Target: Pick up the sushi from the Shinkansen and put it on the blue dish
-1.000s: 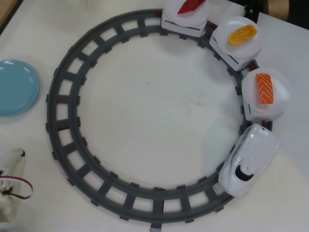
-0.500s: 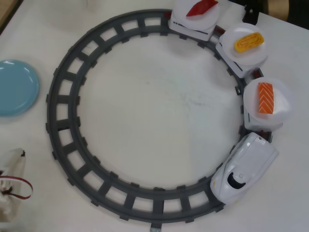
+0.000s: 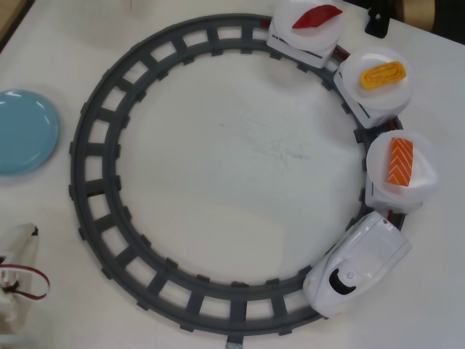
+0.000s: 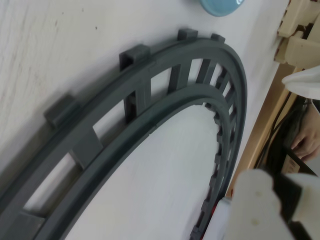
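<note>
My arm is partly in the overhead view at the lower left edge, and my wrist camera looks low along the grey track.

From the wrist view I see a white blurred part of myself [image 4: 260, 205] at the lower right, too close to tell whether my fingers are wide or narrow. The grey circular plastic track [image 3: 94, 218] curves away across the white table [image 3: 232, 160], with an edge of the round, flat light blue dish [image 4: 220, 6] at the top. In the overhead view the white toy bullet train with a rounded nose [image 3: 356, 265] sits on the lower right of the track, and the small orange rectangular sushi with white stripes [image 3: 400, 161] lies on the round white plate [image 3: 425, 174] of the car just behind it. A yellow egg piece [image 3: 383, 74] and a dark red pointed piece [image 3: 316, 16] ride the next two cars. The blue dish lies at the left edge, well apart from the train.
</note>
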Controlling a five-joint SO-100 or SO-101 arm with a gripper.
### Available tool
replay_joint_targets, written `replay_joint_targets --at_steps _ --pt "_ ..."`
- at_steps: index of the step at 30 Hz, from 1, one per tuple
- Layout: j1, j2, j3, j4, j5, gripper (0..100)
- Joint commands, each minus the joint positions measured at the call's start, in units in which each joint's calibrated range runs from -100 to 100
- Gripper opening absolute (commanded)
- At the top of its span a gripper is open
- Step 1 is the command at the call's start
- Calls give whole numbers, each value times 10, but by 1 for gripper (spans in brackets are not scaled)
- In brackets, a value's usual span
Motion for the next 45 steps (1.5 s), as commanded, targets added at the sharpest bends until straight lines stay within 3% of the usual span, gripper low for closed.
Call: replay_joint_targets --at_steps 1,23,32,45 --pt "5 1 -4 -5 0 3" --pt "7 1 -6 -2 0 3" --pt "49 10 -56 -7 1 3" --pt "159 340 -280 -32 5 3"
